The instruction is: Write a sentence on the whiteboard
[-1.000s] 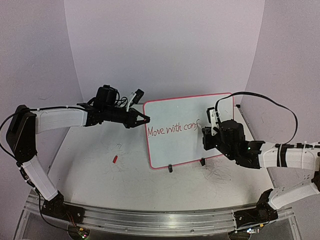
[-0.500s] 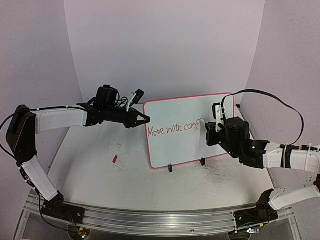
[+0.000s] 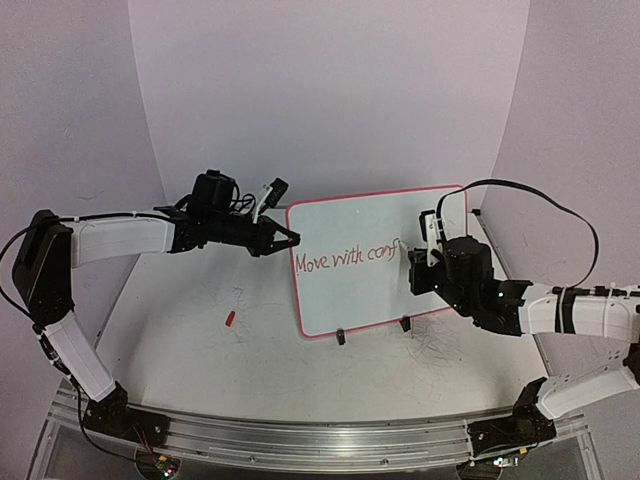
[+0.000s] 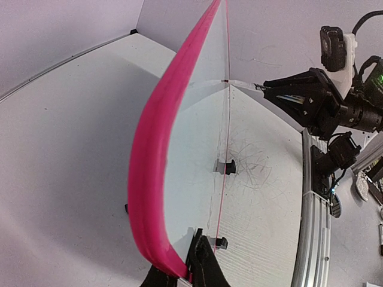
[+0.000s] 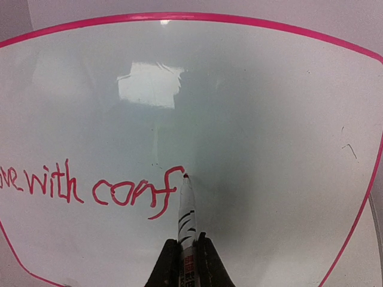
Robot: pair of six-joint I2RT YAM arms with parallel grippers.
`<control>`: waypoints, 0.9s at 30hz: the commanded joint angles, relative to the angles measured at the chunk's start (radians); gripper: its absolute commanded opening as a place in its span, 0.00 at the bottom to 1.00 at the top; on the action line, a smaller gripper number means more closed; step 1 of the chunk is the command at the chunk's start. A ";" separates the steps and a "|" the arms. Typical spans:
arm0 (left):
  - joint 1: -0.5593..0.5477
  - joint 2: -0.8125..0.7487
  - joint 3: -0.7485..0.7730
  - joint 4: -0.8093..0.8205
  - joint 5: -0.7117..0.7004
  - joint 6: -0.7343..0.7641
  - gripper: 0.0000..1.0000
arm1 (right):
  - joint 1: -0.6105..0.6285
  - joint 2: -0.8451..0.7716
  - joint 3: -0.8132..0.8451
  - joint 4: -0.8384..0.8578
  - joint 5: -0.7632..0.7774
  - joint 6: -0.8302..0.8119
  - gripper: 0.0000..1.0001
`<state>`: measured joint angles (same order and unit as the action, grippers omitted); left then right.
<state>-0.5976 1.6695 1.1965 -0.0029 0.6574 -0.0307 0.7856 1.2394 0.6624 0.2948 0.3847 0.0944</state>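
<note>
Now, my left gripper [image 3: 287, 239] clamping whiteboard [image 3: 370, 220] rim between its jaws, my right gripper [image 5: 184, 248] pinching marker [image 5: 187, 209], tip ahead of jaws touching sentence [image 5: 90, 188].

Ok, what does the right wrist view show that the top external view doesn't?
Only the right wrist: the marker clamped in the right gripper, its tip at the top of the f. Only the top: the left gripper pinching the whiteboard by its left edge, two clip feet, a small red object on the table. Both: the whiteboard and the sentence, ending at conf.
</note>
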 commanded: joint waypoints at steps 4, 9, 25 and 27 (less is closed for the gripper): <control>0.004 -0.005 -0.007 -0.051 -0.170 0.112 0.00 | -0.006 0.009 0.036 0.007 0.020 0.008 0.00; 0.004 -0.003 -0.007 -0.051 -0.172 0.112 0.00 | -0.006 -0.057 0.009 0.001 -0.009 0.011 0.00; 0.004 -0.003 -0.006 -0.051 -0.173 0.113 0.00 | -0.006 -0.015 0.014 -0.009 -0.017 0.038 0.00; 0.004 -0.001 -0.006 -0.051 -0.172 0.113 0.00 | -0.006 -0.008 0.017 -0.010 -0.015 0.038 0.00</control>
<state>-0.6010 1.6691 1.1965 -0.0010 0.6548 -0.0269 0.7841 1.2140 0.6624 0.2684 0.3509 0.1212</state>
